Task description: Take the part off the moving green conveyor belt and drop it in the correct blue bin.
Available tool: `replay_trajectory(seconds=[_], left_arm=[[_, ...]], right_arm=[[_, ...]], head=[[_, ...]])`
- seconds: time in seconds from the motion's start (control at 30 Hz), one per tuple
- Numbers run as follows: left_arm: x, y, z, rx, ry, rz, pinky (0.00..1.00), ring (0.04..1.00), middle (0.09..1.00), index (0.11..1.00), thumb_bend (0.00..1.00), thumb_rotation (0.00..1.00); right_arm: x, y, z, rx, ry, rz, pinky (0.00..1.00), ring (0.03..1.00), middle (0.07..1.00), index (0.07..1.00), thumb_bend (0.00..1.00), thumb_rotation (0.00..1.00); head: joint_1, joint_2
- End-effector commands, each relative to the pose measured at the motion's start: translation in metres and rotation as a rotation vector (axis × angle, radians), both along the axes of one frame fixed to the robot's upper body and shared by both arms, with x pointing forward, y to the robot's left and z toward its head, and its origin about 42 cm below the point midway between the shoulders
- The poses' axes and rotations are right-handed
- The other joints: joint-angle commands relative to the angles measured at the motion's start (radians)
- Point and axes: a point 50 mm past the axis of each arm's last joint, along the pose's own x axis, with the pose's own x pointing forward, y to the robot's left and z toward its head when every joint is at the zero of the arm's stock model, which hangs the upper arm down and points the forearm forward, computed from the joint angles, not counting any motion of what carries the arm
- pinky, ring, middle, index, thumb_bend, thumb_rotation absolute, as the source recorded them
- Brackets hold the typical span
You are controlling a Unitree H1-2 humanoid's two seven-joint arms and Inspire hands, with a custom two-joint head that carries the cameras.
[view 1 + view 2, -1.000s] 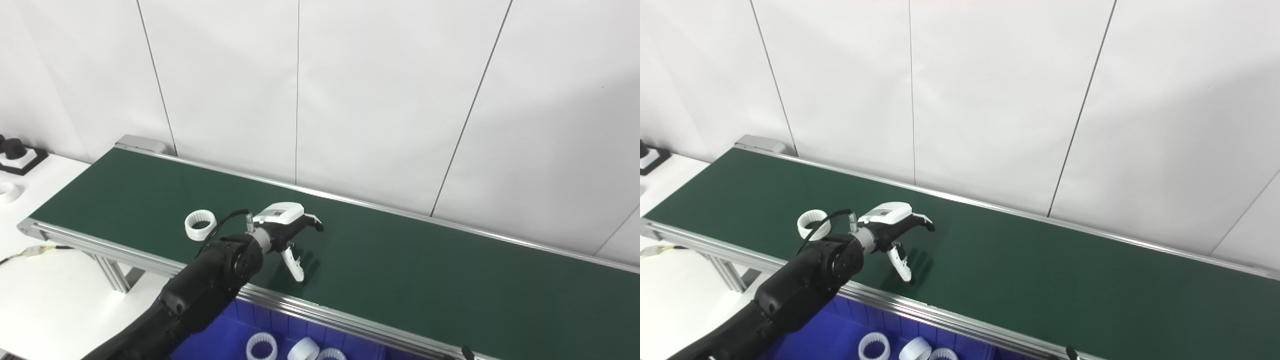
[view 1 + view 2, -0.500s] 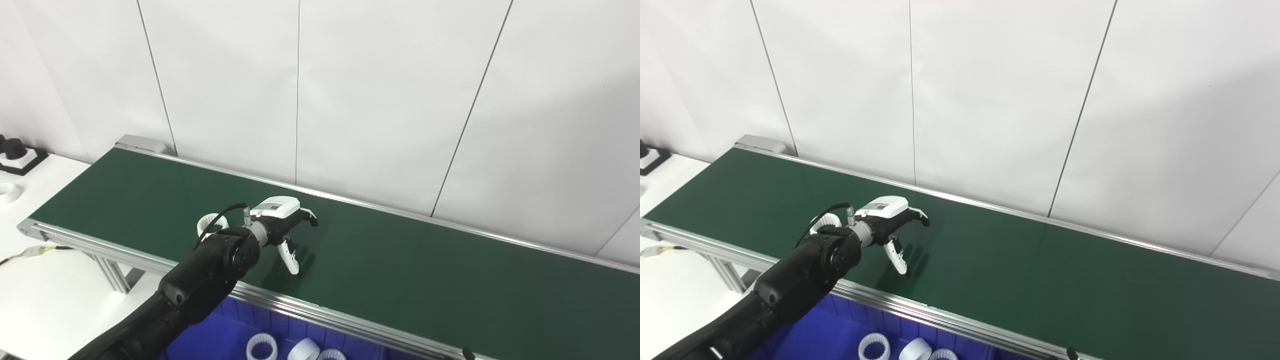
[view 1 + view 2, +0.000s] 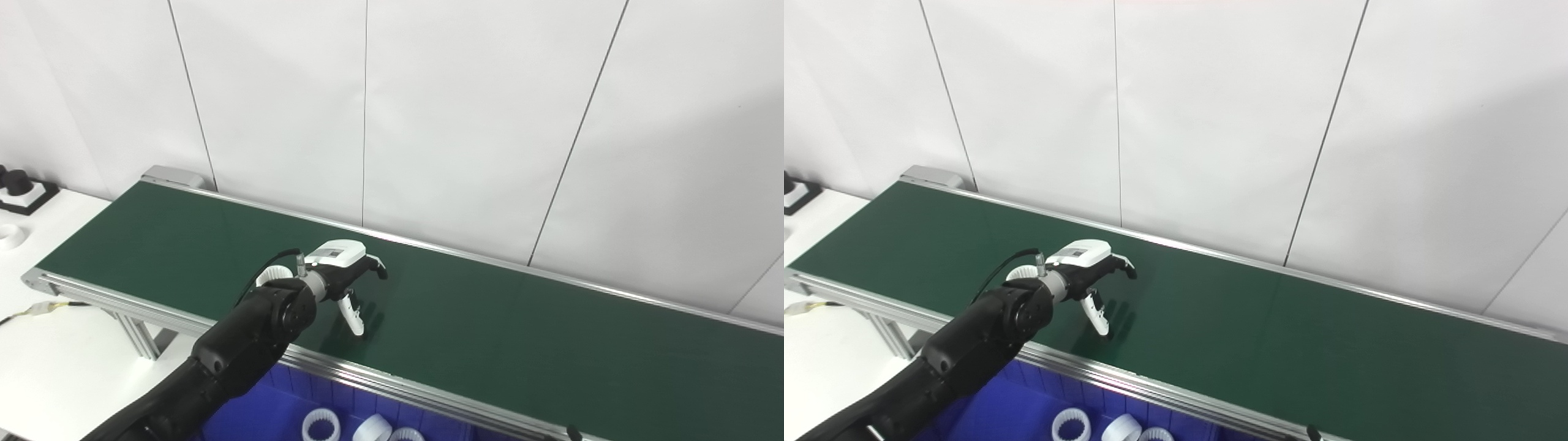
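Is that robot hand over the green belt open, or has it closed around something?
Open. The left hand hovers over the belt with fingers and thumb spread, nothing between them; the white ring sits behind its wrist.

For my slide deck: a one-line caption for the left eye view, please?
Open left hand poised over the green conveyor belt, a white ring part just behind its wrist.

No text, brand, number or sign can be read anywhere in the scene. A small dark label is seen on the white back of the left hand over the green conveyor belt, but its print is too small to be made out.
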Motion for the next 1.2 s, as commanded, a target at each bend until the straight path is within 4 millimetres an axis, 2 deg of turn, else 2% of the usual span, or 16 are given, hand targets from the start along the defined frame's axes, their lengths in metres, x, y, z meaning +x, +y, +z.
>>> replay_trajectory(seconds=[0.0, 0.5, 0.93, 1.17], left_arm=[[0.010, 0.008, 0.021, 0.036, -0.103, -0.001, 0.83, 0.834, 0.857, 0.775, 0.85, 0.00], [0.013, 0.017, 0.003, 0.054, -0.121, -0.009, 0.85, 0.860, 0.872, 0.796, 0.84, 0.00], [0.013, 0.020, -0.003, 0.071, -0.114, 0.009, 0.89, 0.873, 0.887, 0.813, 0.83, 0.00], [0.012, 0.021, -0.003, 0.070, -0.109, 0.017, 0.89, 0.879, 0.883, 0.816, 0.82, 0.00]], right_arm=[[0.004, 0.002, 0.012, 0.030, -0.083, 0.001, 0.77, 0.846, 0.884, 0.993, 0.49, 1.00], [0.001, 0.002, 0.012, 0.026, -0.084, 0.008, 0.77, 0.848, 0.885, 0.992, 0.49, 1.00], [0.000, 0.000, 0.014, 0.019, -0.089, 0.009, 0.75, 0.842, 0.886, 0.992, 0.48, 1.00], [-0.002, -0.002, 0.014, 0.011, -0.087, 0.009, 0.75, 0.839, 0.883, 0.990, 0.51, 1.00]], head=[[0.001, 0.001], [-0.006, 0.008], [-0.007, 0.014], [-0.006, 0.017]])
